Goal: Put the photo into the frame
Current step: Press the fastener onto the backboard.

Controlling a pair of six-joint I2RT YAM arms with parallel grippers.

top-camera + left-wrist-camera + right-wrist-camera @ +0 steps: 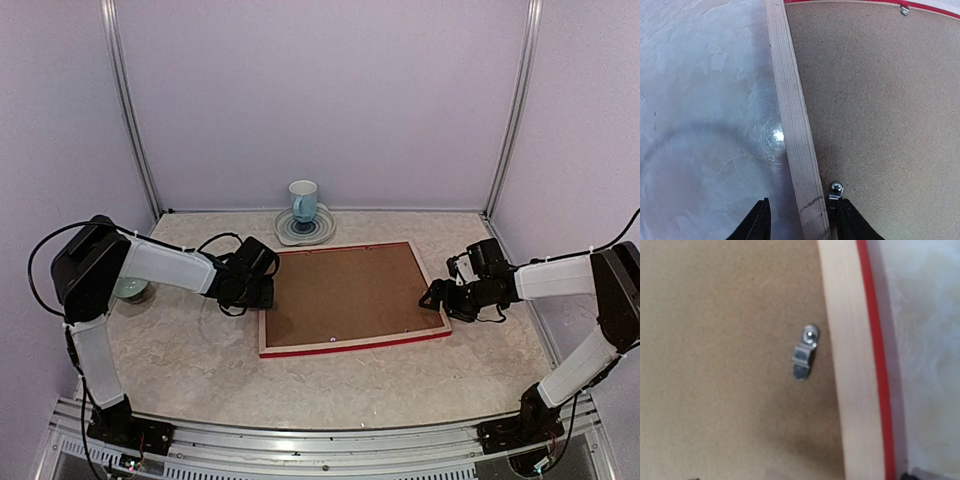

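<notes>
The frame (350, 346) lies face down mid-table, its pale wood reverse up and red edges showing. The plain brown backing board (345, 295) fills it. The photo is hidden. My left gripper (268, 292) is open at the frame's left side. In the left wrist view its fingers (757, 225) straddle the wooden rail (795, 130), one on the table and one beside a metal clip (836, 190). My right gripper (432, 297) is low over the right side. The right wrist view shows the rail (845, 365), a turned clip (805, 352), and only a dark fingertip (920, 475) at the bottom corner.
A blue-and-white mug (303, 203) stands on a round plate (325, 228) at the back, just behind the frame. A pale green round object (132, 290) sits under my left arm. Enclosure walls and metal posts close in the left, right and back.
</notes>
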